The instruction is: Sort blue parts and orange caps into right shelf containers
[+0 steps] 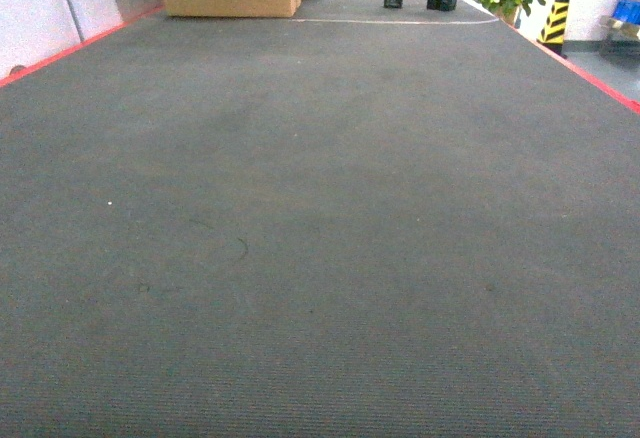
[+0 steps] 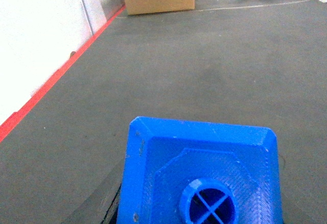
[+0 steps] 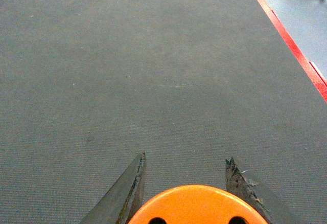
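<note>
While carpet [image 1: 320, 258] stretches open, red edging [image 3: 286, 35], tools gripping blue part [image 2: 204, 178], orange cap [image 3: 196, 206].

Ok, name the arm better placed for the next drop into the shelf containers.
Which arm has an edge can't be told. The left gripper carries a blue part and the right gripper an orange cap, so both are loaded. A shelf with blue containers shows off to the right in the head view, and a cardboard box is at the far end of the grey carpet, but each arm's nearness to the shelf cannot be judged.

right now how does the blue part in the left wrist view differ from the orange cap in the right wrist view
The blue part is a squarish block with bevelled corners; the orange cap is round. The blue part has a round knob with a cross inside; the orange cap has a smooth top with small dark holes. Dark fingers flank the orange cap; none are clear beside the blue part. Both sit at the frame's bottom over gray carpet.
</note>
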`<state>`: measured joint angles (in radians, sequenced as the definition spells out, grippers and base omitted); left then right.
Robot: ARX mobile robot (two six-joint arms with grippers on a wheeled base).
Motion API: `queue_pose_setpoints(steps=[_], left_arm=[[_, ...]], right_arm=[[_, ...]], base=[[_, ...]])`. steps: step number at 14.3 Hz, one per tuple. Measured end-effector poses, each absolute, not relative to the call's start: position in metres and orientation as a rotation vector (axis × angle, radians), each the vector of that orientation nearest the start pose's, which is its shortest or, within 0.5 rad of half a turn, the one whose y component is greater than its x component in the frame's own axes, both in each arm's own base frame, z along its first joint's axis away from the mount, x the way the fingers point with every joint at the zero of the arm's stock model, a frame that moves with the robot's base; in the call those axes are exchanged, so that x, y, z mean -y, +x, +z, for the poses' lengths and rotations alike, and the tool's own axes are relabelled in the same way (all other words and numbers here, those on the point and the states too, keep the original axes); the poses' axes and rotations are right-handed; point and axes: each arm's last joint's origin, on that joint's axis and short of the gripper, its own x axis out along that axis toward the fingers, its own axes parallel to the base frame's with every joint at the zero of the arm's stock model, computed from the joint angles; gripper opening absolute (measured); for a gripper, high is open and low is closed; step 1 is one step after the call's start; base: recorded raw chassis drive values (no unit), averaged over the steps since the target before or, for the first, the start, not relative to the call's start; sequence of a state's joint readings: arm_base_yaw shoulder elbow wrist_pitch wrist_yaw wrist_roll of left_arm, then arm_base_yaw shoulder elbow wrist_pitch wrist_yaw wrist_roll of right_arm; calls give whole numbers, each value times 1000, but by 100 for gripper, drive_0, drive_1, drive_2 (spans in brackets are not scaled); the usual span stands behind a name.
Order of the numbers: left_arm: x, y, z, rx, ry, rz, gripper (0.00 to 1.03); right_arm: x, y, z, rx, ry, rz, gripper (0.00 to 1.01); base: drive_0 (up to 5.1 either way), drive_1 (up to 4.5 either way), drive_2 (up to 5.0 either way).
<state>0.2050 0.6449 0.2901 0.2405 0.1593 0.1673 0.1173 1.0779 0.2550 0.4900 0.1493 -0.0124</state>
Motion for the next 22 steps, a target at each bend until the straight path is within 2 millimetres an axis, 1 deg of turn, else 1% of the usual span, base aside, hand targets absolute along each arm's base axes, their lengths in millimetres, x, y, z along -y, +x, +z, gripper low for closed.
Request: queue_pose_setpoints(steps=[3, 6, 22], left_arm=[[-28, 155, 218, -152, 143, 41, 45], [-28, 154, 218, -147, 147, 42, 45], [-29, 154, 218, -148, 147, 46, 45]], right_arm=[[-19, 196, 166, -330, -57, -32, 41], [-19, 196, 166, -330, -57, -32, 41], [-19, 196, 166, -331, -57, -30, 41]], base=[[0, 0, 0], [0, 0, 0], [491, -253, -253]])
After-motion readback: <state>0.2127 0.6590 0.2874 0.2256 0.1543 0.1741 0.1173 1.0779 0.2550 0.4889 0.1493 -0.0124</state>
